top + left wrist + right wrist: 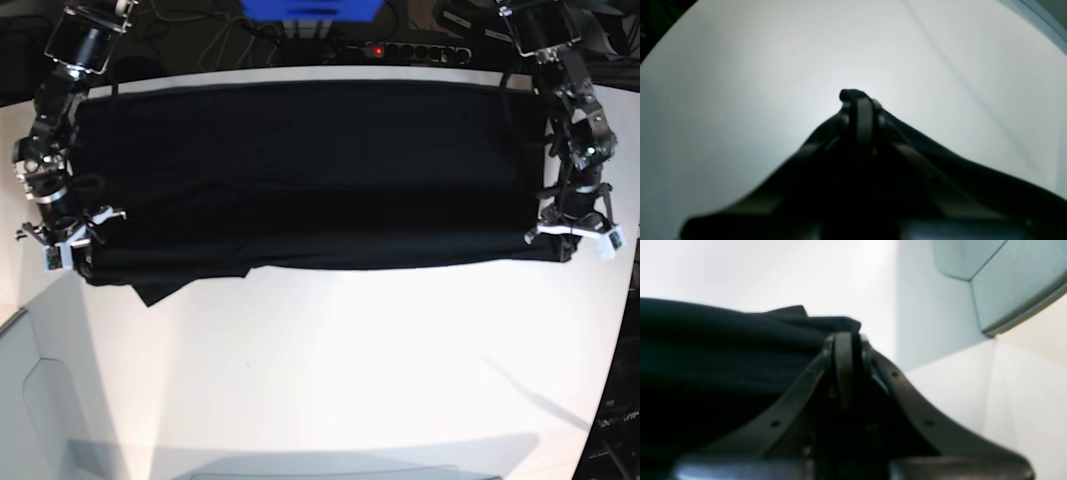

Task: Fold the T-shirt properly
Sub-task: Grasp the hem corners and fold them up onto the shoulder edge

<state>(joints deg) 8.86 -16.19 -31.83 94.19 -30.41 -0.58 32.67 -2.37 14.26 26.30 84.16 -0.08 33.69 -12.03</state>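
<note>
The T-shirt lies stretched as a wide black band across the upper half of the base view, its near edge lifted and held at both ends. The left claw, at the right edge of that view, is pinched tight on the cloth; in its wrist view a small nub of black fabric pokes out past the closed tips of the left claw. The right claw, at the left edge of the base view, is likewise clamped on the hem, with folds of the T-shirt bunched in the left half of its wrist view beside the right claw.

To do this fold well, I judge both arms should travel together at the same height and pace, keeping the held edge taut and parallel to the far edge, so the crease lands straight. A loose flap sags at the lower left of the band, near the right claw; it may need smoothing or it could end up tucked crooked. Letting go should wait until the edge rests flat.

The tabletop is plain white and smooth, bare across the lower half of the base view. At the top of the frame sit a power strip with a red light, and a blue object
</note>
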